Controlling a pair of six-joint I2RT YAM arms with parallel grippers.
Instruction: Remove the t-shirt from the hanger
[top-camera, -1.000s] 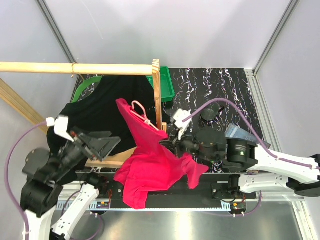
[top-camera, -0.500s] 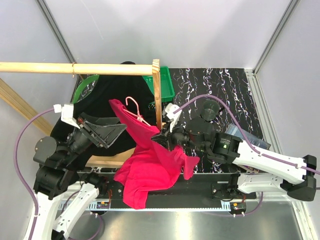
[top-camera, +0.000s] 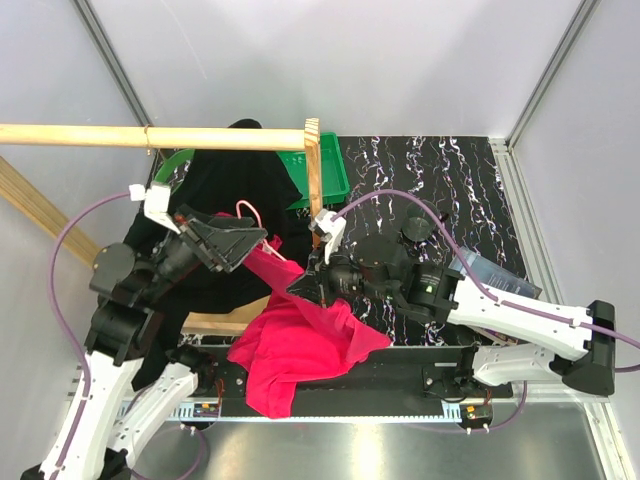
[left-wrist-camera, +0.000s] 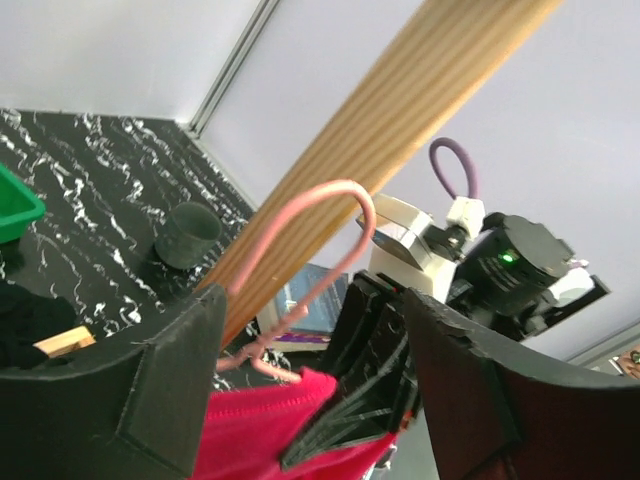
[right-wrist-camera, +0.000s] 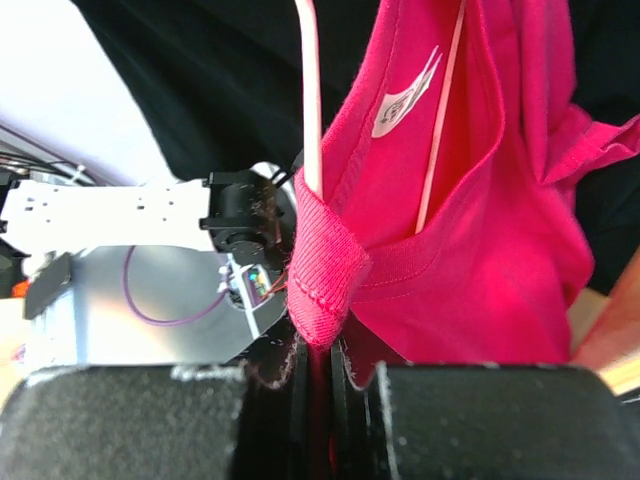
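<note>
T-shirt (top-camera: 300, 345): magenta knit, crumpled. The top is stretched into a narrow band running up-left to the hanger. The rest sags in a loose heap at the near edge of the tabletop (top-camera: 440, 180), between the two arm bases. One corner droops over the black base bar.

Left side: left hand (top-camera: 240, 243) is raised, fingers (left-wrist-camera: 150, 400) spread wide and gripping nothing. The hanger (left-wrist-camera: 335, 197) hook, thin pink wire, stands up in the gap between them. Can't tell if the wire touches the left finger. In the left wrist view the shirt's top edge shows at the bottom of that gap, just under the hook.

Behind: black garment (top-camera: 235, 185) hangs below the wooden rail (top-camera: 150, 136) and fills the space behind the left hand.

Centre: the neckline is still on the hanger. The right wrist view shows two pale hanger wires, one outside the collar and one running down inside the neck opening. A white neck label (right-wrist-camera: 405, 100) sits inside the back of the collar. The collar rib is folded over into a thick stitched wad.

Right: right hand (right-wrist-camera: 320, 375) is clamped on that collar wad, with fabric pinched between closed fingers. It sits just right of the shirt band, near the foot of the upright post (top-camera: 316, 190). Green bin (top-camera: 333, 170) is behind the post.
</note>
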